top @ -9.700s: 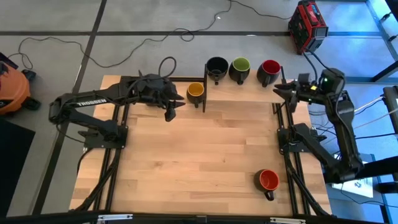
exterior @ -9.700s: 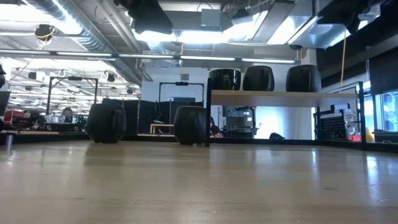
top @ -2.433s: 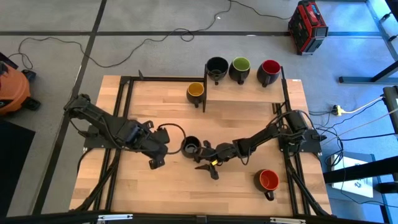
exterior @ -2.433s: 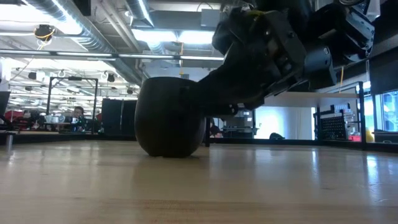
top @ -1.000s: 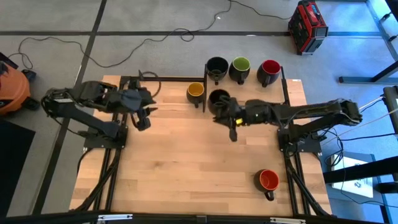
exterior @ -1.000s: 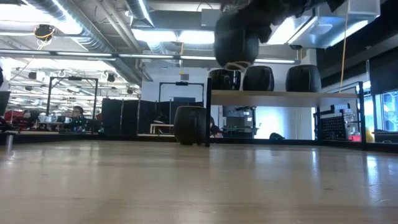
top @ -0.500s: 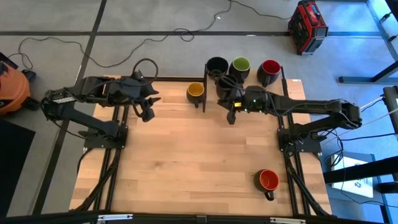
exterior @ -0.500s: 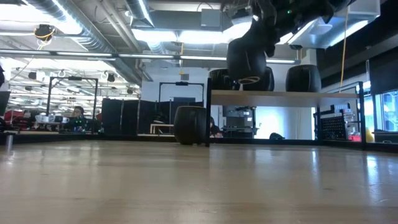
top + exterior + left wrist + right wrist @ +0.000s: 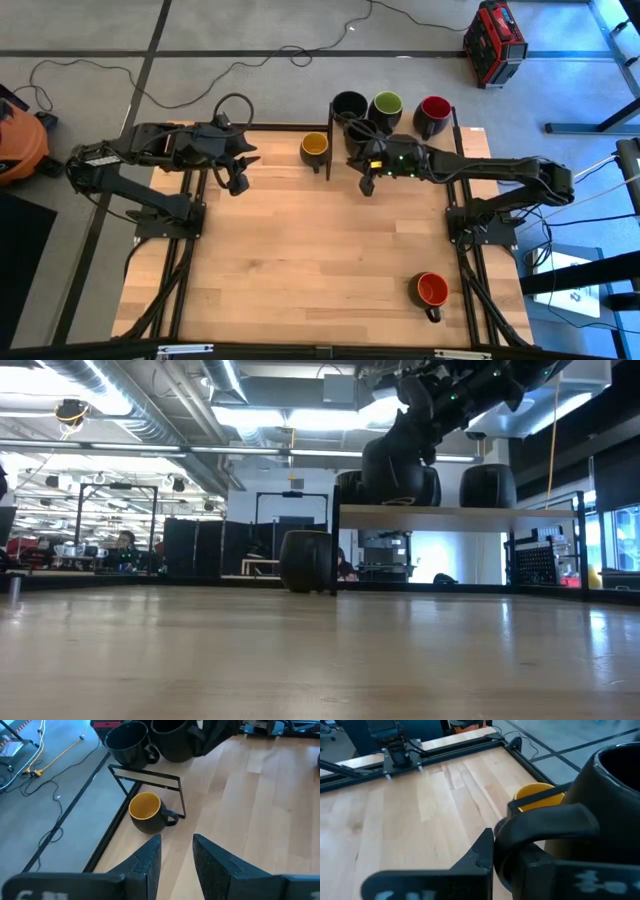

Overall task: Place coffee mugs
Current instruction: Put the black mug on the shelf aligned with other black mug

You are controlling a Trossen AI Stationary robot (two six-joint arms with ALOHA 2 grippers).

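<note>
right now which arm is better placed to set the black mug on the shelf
Right. The right pincer already holds the black mug by its handle, just above the shelf. The left pincer is empty and open at the table's far left edge.

The black-lined mug (image 9: pixel 362 139) in the dark right gripper (image 9: pixel 366 168) is showing black inside and out, and just beside that gripper the yellow-lined mug (image 9: pixel 314 146) is glowing mustard yellow within its dark shell. Past the gripper, a black-lined mug (image 9: pixel 349 105), a green-lined mug (image 9: pixel 386 104) and a red-lined mug (image 9: pixel 434 108) are sitting in a row, while well apart from it an orange-red-lined mug (image 9: pixel 431 289) is standing on the pale, striped wooden table (image 9: pixel 300 250). The left gripper (image 9: pixel 238 172) is showing matte black.
</note>
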